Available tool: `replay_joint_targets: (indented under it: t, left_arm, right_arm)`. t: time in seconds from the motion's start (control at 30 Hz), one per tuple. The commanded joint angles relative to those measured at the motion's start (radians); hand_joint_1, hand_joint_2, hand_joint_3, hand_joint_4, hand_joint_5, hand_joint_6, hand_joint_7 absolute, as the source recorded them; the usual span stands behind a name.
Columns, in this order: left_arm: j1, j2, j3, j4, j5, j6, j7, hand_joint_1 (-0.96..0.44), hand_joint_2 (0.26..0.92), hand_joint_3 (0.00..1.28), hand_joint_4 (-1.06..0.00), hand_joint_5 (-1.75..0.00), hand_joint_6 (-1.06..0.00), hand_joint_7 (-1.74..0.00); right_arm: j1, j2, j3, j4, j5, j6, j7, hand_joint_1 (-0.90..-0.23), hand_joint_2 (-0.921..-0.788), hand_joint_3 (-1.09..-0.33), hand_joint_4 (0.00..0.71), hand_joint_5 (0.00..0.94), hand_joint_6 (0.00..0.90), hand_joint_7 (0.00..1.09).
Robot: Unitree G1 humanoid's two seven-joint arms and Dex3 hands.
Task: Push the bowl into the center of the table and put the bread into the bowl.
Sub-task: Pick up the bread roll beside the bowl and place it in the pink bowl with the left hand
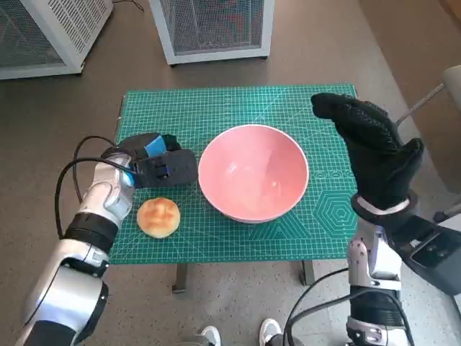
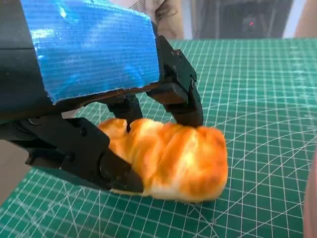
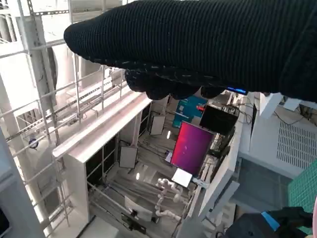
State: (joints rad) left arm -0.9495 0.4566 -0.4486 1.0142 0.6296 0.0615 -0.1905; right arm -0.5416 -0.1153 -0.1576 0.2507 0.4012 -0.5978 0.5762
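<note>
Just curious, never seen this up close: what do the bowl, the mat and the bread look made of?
Bowl: pink, smooth with a soft sheen, probably plastic or glazed ceramic. Mat: matte green with a printed white grid, likely a rubbery cutting mat. Bread: glossy golden crust; real or a replica, unclear.

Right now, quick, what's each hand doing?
Left hand: fingers around the bread, which sits on the mat; firm grip cannot be told.
Right hand: open, raised, holding nothing.

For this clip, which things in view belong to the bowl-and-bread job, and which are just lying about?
Part of the job:
- pink bowl, near the middle of the green mat
- bread, on the mat beside the bowl
- left hand, fingers at the bread
- right hand, raised, holding nothing

Just lying about:
- white mesh cabinets on the floor beyond the table
- a person's shoes
</note>
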Motion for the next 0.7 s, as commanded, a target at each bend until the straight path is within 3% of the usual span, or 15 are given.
replay_joint_targets:
  t: [0.03,0.1,0.13,0.2,0.23,0.3,0.4,0.47,0.57,0.7]
  left_arm:
    - [-0.012,0.028,-0.001,0.011,0.009,-0.02,0.007,0.0,0.92,0.06,-0.65,-1.25,-0.68,-1.07]
    - [-0.017,0.039,0.007,-0.009,0.004,-0.017,-0.004,0.0,0.917,0.06,-0.66,-1.21,-0.68,-1.1]
    - [-0.018,0.044,0.011,-0.021,0.001,-0.014,-0.01,-0.07,0.914,0.07,-0.6,-1.05,-0.68,-1.13]
    - [-0.02,0.059,0.021,-0.056,-0.005,-0.006,-0.024,-0.25,0.915,0.08,-0.49,-0.47,-0.68,-1.19]
    - [-0.02,0.067,0.028,-0.076,-0.009,-0.004,-0.03,-0.27,0.915,0.08,-0.46,-0.38,-0.68,-1.2]
    - [-0.016,0.081,0.045,-0.121,-0.019,0.003,-0.042,-0.33,0.917,0.08,-0.6,-0.22,-0.68,-1.22]
    - [0.003,0.102,0.08,-0.215,-0.039,0.023,-0.062,-0.11,0.913,0.05,-0.69,-0.8,-0.69,-1.15]
    - [0.025,0.116,0.107,-0.296,-0.053,0.04,-0.073,-0.05,0.913,0.04,-0.71,-0.97,-0.69,-1.11]
    - [0.073,0.131,0.157,-0.433,-0.078,0.053,-0.068,-0.02,0.916,0.03,-0.73,-1.06,-0.69,-1.12]
    - [0.142,0.134,0.214,-0.621,-0.096,0.068,-0.055,0.0,0.919,0.03,-0.75,-1.06,-0.66,-1.16]
  right_arm:
    - [0.022,-0.001,-0.001,0.003,0.019,0.015,0.006,-0.379,-0.921,-0.484,0.533,0.013,0.144,0.67]
    - [0.023,-0.001,0.001,0.002,0.022,0.015,0.007,-0.379,-0.921,-0.484,0.535,0.014,0.145,0.67]
    - [0.024,-0.001,0.002,0.002,0.024,0.015,0.008,-0.38,-0.921,-0.484,0.536,0.015,0.146,0.67]
    - [0.026,0.0,0.004,-0.001,0.028,0.017,0.009,-0.381,-0.921,-0.484,0.541,0.016,0.149,0.67]
    - [0.027,0.001,0.005,-0.002,0.03,0.018,0.01,-0.382,-0.921,-0.484,0.541,0.016,0.149,0.67]
    - [0.028,0.0,0.007,-0.003,0.036,0.02,0.013,-0.384,-0.921,-0.484,0.545,0.018,0.15,0.67]
    - [0.028,-0.002,0.006,-0.003,0.042,0.024,0.017,-0.385,-0.921,-0.482,0.552,0.02,0.152,0.67]
    - [0.028,-0.002,0.007,-0.003,0.044,0.025,0.019,-0.385,-0.921,-0.481,0.556,0.022,0.154,0.67]
    - [0.028,-0.001,0.007,-0.005,0.047,0.029,0.02,-0.386,-0.921,-0.48,0.561,0.023,0.155,0.67]
    - [0.028,0.0,0.006,-0.004,0.053,0.033,0.026,-0.388,-0.921,-0.478,0.565,0.024,0.156,0.67]
